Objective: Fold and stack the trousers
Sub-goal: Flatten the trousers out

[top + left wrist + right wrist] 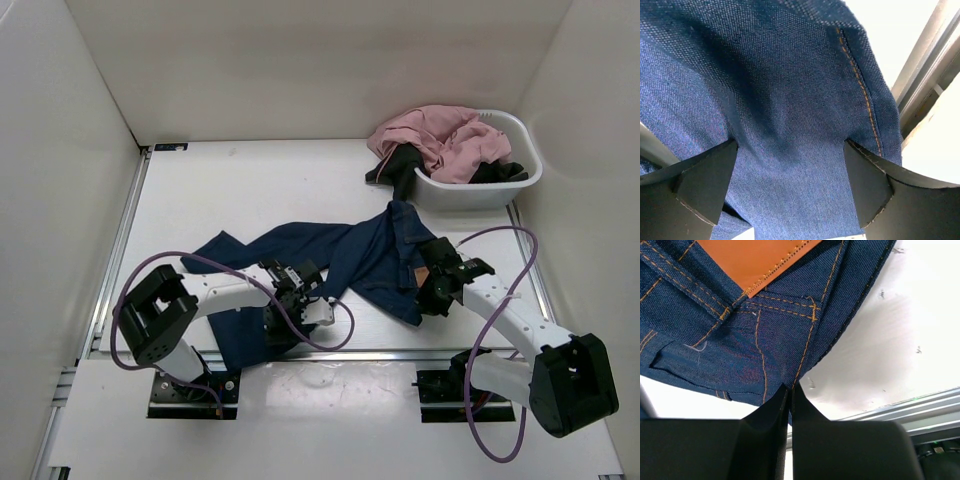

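- Top external view: we see the trousers spread unfolded across the near half of the counter. The waistband end lies to the right and one leg reaches the near edge at the left.
- The left gripper sits over the leg section. The right gripper sits at the waistband end.
- A white basket stands at the far right of the counter, close beside the trousers. It holds a pink garment, and a black garment hangs over its left rim.
- Left wrist view: we find the left gripper released, its jaws spread wide. The denim of the trousers fills the space between and beyond them.
- A line of orange stitching runs along the right fold of the cloth. The bare counter and a metal rail show at the right.
- Right wrist view: we find the right gripper clenched, its fingertips pressed together on the lower edge of the trousers where a stitched seam meets them.
- The orange-brown patch lies just above that point, at the top of the frame.
- The counter shows to the right of the cloth, with an aluminium rail below it.
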